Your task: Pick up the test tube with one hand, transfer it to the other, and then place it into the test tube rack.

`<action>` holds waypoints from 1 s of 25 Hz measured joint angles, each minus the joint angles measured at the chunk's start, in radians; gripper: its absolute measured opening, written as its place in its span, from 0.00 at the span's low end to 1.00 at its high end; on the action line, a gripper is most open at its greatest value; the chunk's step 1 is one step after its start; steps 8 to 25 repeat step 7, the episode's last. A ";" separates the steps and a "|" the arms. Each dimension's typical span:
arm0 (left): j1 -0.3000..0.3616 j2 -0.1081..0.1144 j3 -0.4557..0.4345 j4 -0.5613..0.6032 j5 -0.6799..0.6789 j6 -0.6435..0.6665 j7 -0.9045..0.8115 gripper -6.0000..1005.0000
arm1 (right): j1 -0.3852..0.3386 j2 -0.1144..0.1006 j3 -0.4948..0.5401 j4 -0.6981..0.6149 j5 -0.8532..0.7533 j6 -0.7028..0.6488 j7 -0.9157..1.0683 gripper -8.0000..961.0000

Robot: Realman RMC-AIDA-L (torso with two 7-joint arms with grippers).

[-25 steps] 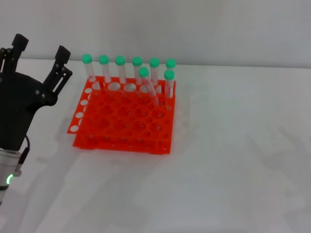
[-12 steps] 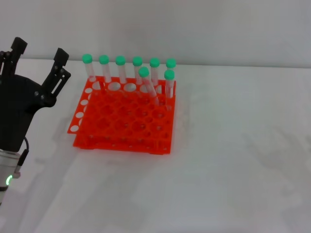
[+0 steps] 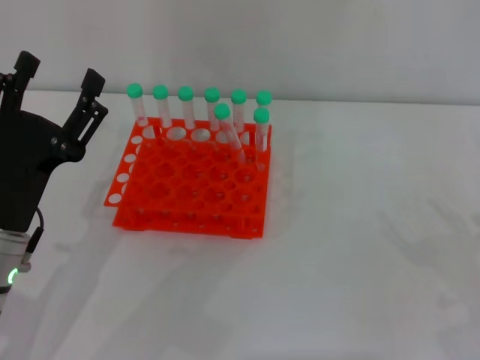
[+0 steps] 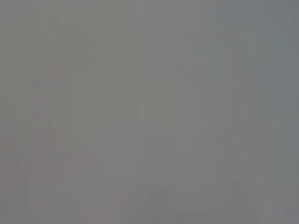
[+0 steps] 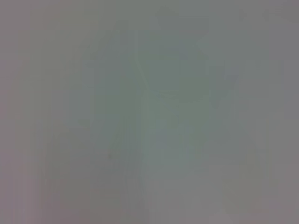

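Bright orange-red plastic square rack [image 3: 191, 184] with a grid of round holes sits on the white table [image 3: 352, 247]. Eight small clear tubes with green caps stand along its far side; the test tube [image 3: 229, 129] with its cap second lowest leans in the second row, probably loosely seated. Left black two-finger tool [image 3: 57, 82], fingers spread and empty, hovers beside the rack's left edge. Right tool out of sight; wrist views show nothing usable.

No text, label, brand or number can be read anywhere — not on the test tube rack [image 3: 191, 180], the green-capped tubes [image 3: 212, 95], or the left end effector [image 3: 56, 79]. Both wrist views show only plain grey.
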 joint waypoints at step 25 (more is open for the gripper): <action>0.008 -0.003 0.000 0.002 0.000 0.002 -0.005 0.89 | -0.002 -0.001 0.004 -0.004 0.002 0.009 -0.002 0.89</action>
